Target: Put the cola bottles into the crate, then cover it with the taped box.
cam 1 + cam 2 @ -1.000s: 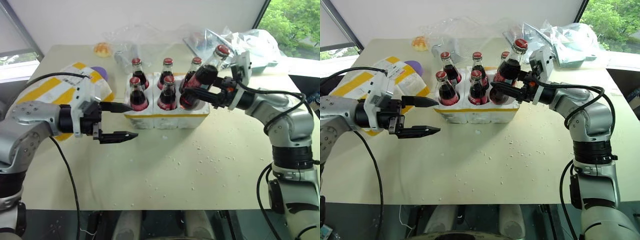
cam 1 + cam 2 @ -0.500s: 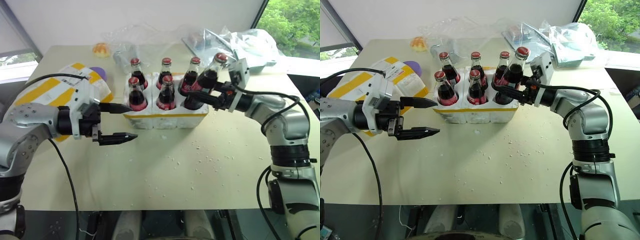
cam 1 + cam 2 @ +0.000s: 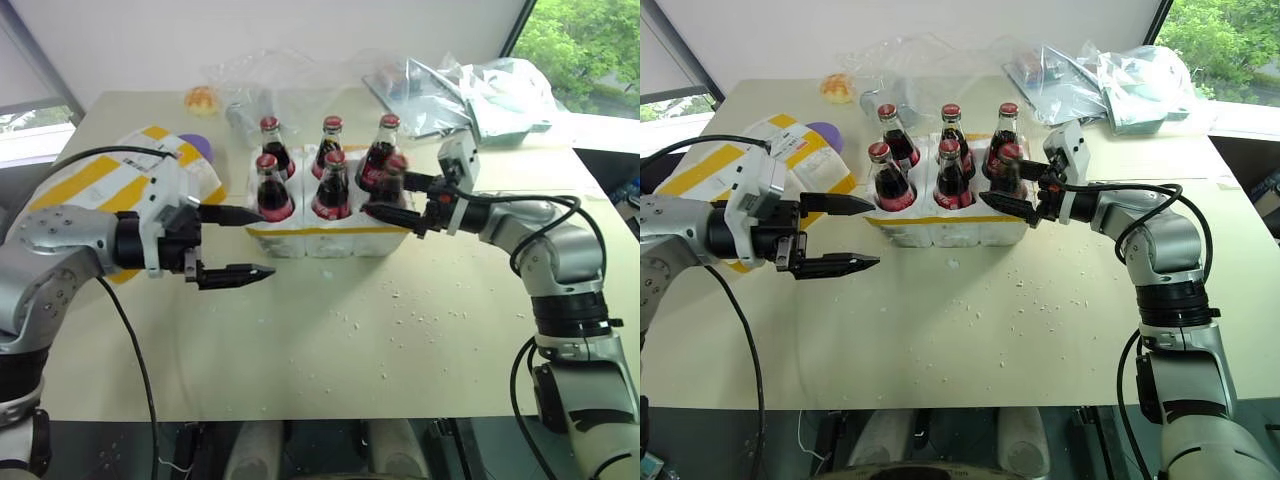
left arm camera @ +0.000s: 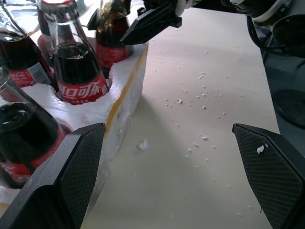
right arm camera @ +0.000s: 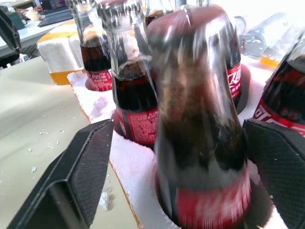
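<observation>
Right hand [image 3: 1012, 190], fingers spread wide, straddles the sixth cola bottle [image 3: 1008, 172] without gripping it; this bottle stands in the front right well of the crate [image 3: 940, 228]. Left hand [image 3: 232, 244], likewise fully open and empty, hangs just beside the crate's left end. Six cola bottles occupy the six wells, three in the back row and three in the front, each with a red cap and red label. One taped box [image 3: 95, 178], white foam with yellow bands and a shipping label, lies on the bench [image 3: 400, 340] left of the crate, behind the left arm. White foam crumbs [image 3: 352, 322] dot the bench in front of the crate.
</observation>
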